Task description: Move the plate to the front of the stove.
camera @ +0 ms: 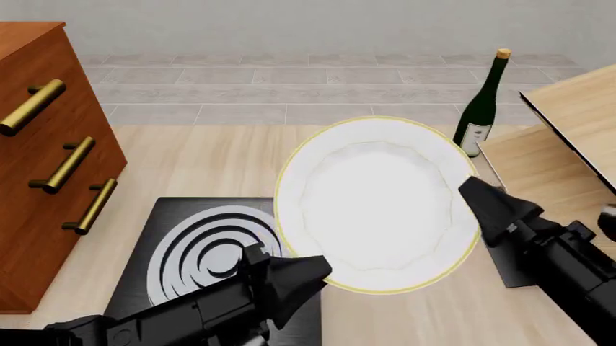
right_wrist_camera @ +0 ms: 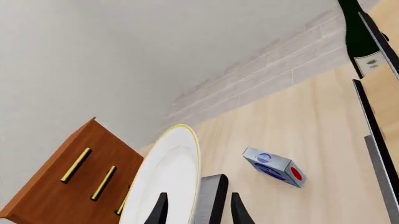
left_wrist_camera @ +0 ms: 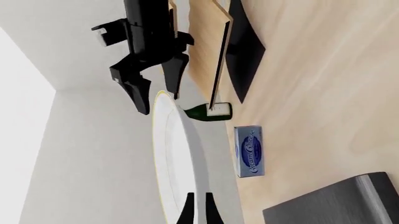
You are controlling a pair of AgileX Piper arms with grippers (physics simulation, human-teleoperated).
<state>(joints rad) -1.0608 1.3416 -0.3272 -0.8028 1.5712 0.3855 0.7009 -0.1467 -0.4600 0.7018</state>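
Note:
The white plate (camera: pixel 376 205) with its gold rim hangs in the air above the table, tilted up so its face looks toward the front camera. My left gripper (camera: pixel 310 270) is shut on its lower left rim, and my right gripper (camera: pixel 472 189) is open around its right rim. Edge-on, the plate (left_wrist_camera: pixel 167 158) shows between my left gripper (left_wrist_camera: pixel 199 212) and the right gripper (left_wrist_camera: pixel 159 97). In the right wrist view my right gripper (right_wrist_camera: pixel 196 210) is open around the plate's edge. The black stove (camera: pixel 207 249) with grey rings lies on the table, below and left of the plate.
A brown drawer cabinet (camera: pixel 48 158) stands at the left. A green bottle (camera: pixel 481 108) stands behind the plate, beside a raised wooden board (camera: pixel 578 115). A blue box (right_wrist_camera: pixel 274 167) lies on the table under the plate. A dark mat (camera: pixel 515 270) lies beneath my right arm.

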